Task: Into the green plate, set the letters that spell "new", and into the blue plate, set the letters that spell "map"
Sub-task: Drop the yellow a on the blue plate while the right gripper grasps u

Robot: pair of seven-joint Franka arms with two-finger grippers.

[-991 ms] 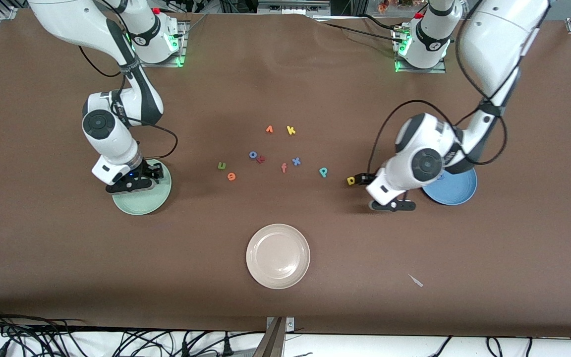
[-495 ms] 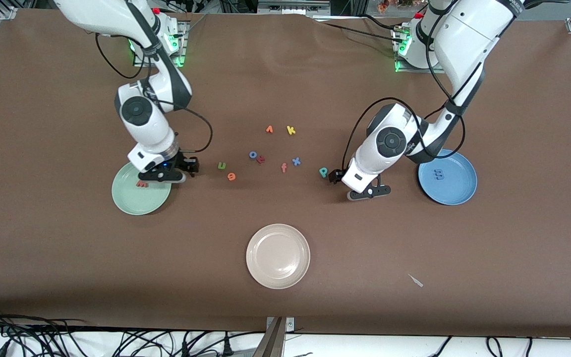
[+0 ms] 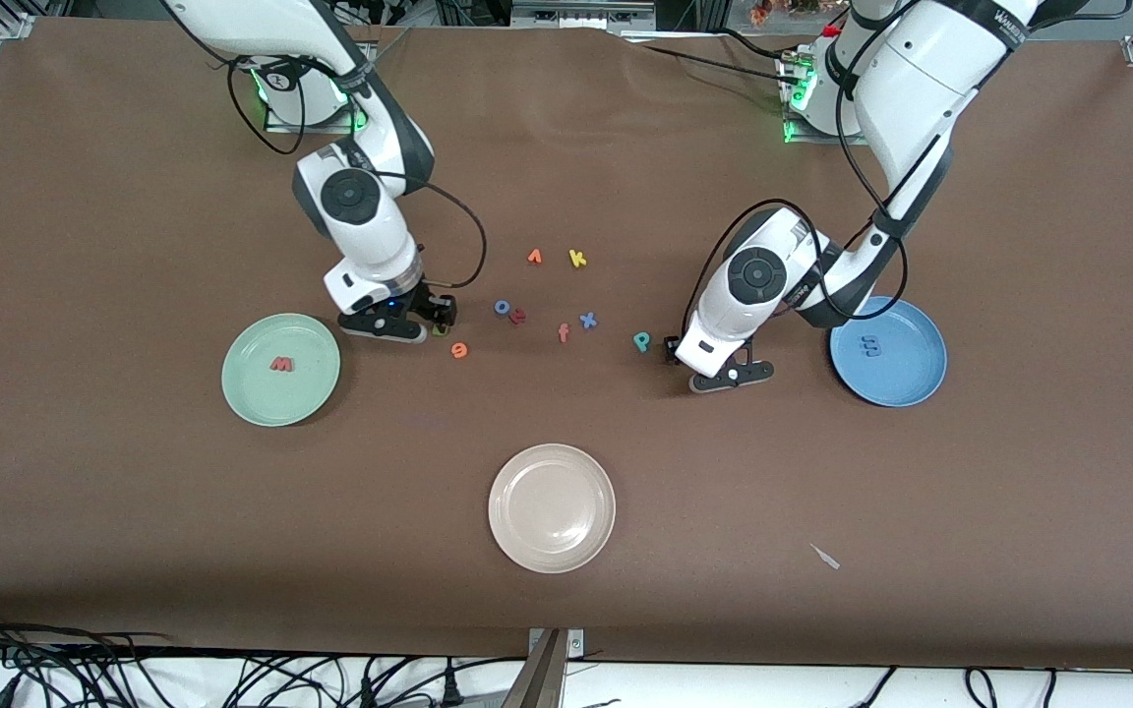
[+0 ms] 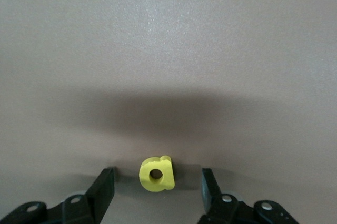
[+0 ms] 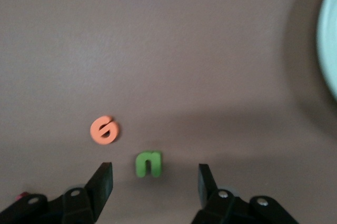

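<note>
My left gripper [image 3: 672, 349] [image 4: 156, 190] is low over the table beside the teal "p" [image 3: 641, 341]. It is open, with the yellow "a" [image 4: 156, 172] lying between its fingers and a gap on each side. My right gripper [image 3: 441, 317] [image 5: 155, 182] is open over the green "n" [image 5: 148, 164], which its fingers do not touch. The orange "e" [image 3: 459, 349] [image 5: 105, 129] lies just beside it. The red-pink "w" [image 3: 281, 364] lies in the green plate [image 3: 247, 393] [image 5: 329, 50]. The blue "m" [image 3: 869, 344] lies in the blue plate [image 3: 921, 379].
Other letters lie mid-table: a blue "o" [image 3: 503, 307], a salmon "f" [image 3: 563, 332], a blue "x" [image 3: 587, 320], an orange angular one [image 3: 534, 257] and a yellow "k" [image 3: 577, 259]. A cream plate [image 3: 552, 462] sits nearer the front camera.
The right arm left the green plate, where the "w" now lies, and came over the "n". The left arm swung off the blue plate to the "a", its fingers narrowing.
</note>
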